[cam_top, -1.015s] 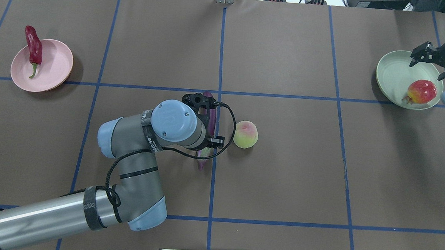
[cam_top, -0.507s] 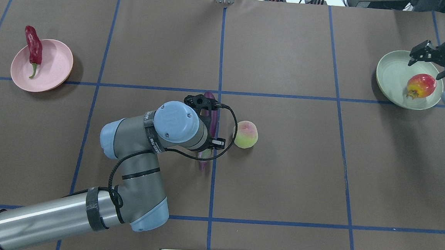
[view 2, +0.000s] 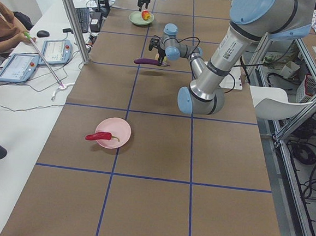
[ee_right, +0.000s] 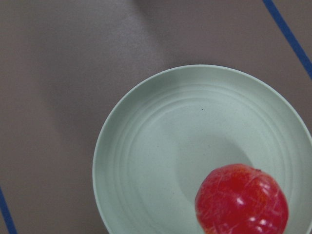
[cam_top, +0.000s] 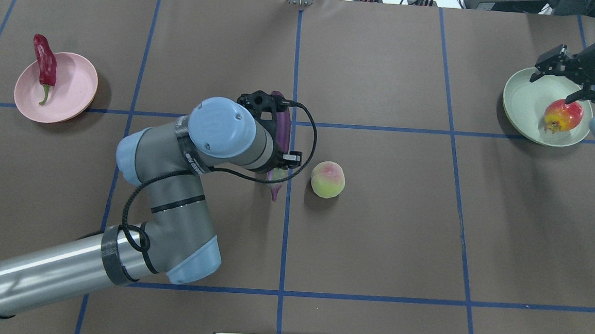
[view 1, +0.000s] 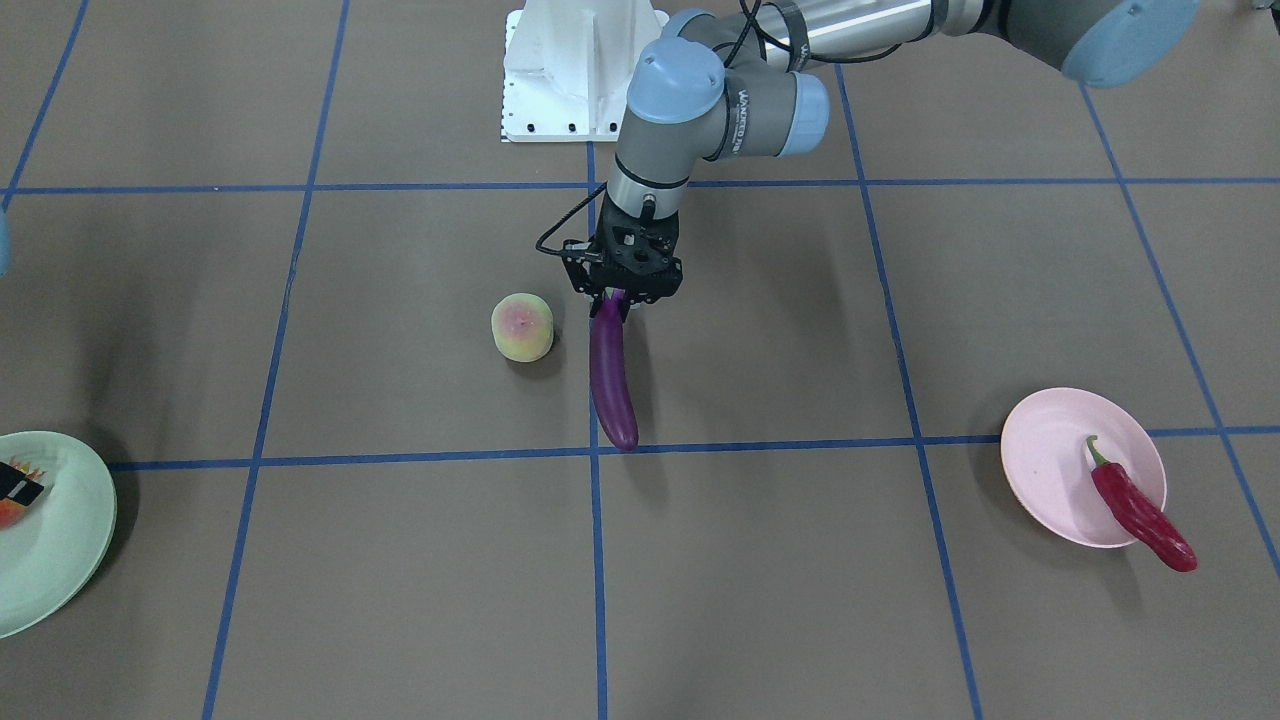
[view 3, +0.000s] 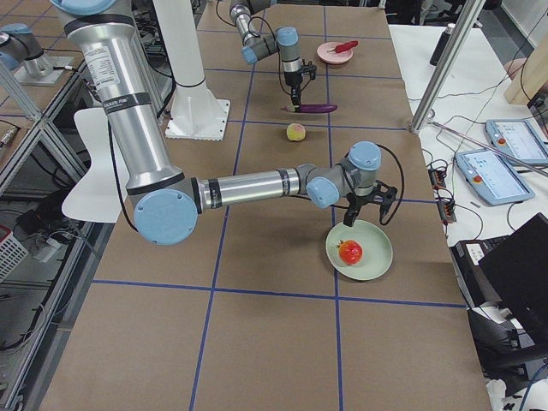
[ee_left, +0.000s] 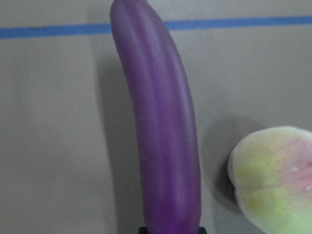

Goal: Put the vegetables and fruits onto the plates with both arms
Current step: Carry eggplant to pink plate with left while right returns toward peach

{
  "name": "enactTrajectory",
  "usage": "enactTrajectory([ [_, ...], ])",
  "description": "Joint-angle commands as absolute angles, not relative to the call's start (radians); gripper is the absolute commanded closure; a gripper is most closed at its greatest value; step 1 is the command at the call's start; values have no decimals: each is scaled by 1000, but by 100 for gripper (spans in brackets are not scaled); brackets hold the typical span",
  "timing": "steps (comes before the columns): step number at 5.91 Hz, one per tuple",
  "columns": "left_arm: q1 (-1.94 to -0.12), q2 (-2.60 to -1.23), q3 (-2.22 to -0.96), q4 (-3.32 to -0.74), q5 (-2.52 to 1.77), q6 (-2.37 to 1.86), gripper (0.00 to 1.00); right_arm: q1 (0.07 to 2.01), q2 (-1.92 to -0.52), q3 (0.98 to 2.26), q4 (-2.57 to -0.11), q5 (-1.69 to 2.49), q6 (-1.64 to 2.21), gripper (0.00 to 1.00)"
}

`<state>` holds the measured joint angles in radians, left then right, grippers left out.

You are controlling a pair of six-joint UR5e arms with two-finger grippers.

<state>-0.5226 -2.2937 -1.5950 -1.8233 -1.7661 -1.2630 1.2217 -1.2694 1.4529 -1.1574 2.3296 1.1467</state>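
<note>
My left gripper is shut on the stem end of the purple eggplant and holds it level a little above the table; the eggplant also shows in the overhead view and the left wrist view. The yellow-green fruit sits on the table just beside it. My right gripper is open and empty above the mint green plate, which holds the red-orange fruit. The red chili lies across the far rim of the pink plate.
The white base block stands at the robot's edge of the brown, blue-gridded table. Operators' tablets and cables lie on a side table beyond its far edge. My left arm's elbow hangs over the table's middle left.
My left gripper has risen and moved away from the robot and slightly left with the eggplant. My right gripper has drawn back from the red-orange fruit, which rolled a little in the mint plate.
</note>
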Motion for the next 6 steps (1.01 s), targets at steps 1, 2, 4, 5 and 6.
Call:
enactTrajectory([
  [1, -657, -2208, -1661, -1672, -1846, -1341, 100, 1159, -1301, 1619, -1155, 2416, 1262, 0],
  [2, -758, -2171, -1660, -1595, -1871, -1327, 100, 1076, -1305, 1684, -1154, 2402, 1319, 0],
  [4, -956, -2082, -1543, -1606, -1995, -1182, 100, 898, -1281, 1756, -1154, 2273, 1414, 0],
  [5, -1013, -2082, -1437, -1650, -1997, -1117, 100, 875, -1273, 1762, -1154, 2255, 1414, 0],
  [6, -1041, -2088, -1317, -1731, -1996, -1089, 100, 856, -1261, 1763, -1154, 2252, 1446, 0],
])
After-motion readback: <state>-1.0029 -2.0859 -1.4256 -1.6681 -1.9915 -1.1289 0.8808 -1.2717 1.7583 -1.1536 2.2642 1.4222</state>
